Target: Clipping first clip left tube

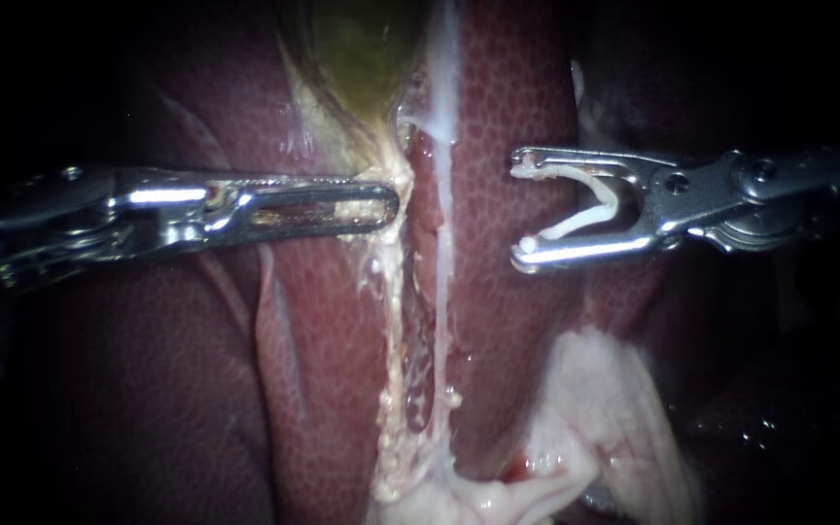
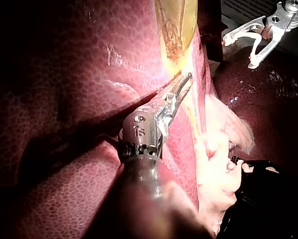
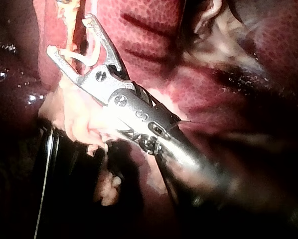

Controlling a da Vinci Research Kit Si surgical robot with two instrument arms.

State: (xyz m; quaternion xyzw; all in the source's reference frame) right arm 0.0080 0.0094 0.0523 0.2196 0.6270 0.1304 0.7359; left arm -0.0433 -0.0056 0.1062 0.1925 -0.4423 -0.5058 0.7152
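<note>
Since no clip sits on either tube yet, step: approach, nothing fired.
Left instrument (image 1: 381, 206): comes in from the left, jaws closed flat on pale tissue (image 1: 397, 178) just under the gallbladder (image 1: 362, 58). Likely pulling it left to keep the strands taut and spread.
Left tube (image 1: 391, 321): lumpy pale strand at scene centre, running from the gallbladder's neck toward the near edge.
Right tube (image 1: 442, 253): thin smooth white strand just right of it, with a narrow gap between.
Right instrument (image 1: 519, 207): from the right, jaws wide apart with an open white clip (image 1: 583, 223) seated between them, one leg against each jaw. The mouth faces left at the tubes and touches neither.
Why that pose: mouth is level with the left instrument's tip, where the strands look barest — my read.
Snag: right tube lies between the clip and the left tube, so the mouth has to get past it without catching it.
Liver (image 1: 507, 107): red bed behind everything.
Hidden: backs of both tubes; their near ends vanish into pale fat (image 1: 498, 496); both shafts are lost in the dark.
Gap between strands: open right through or not — cannot tell.
</note>
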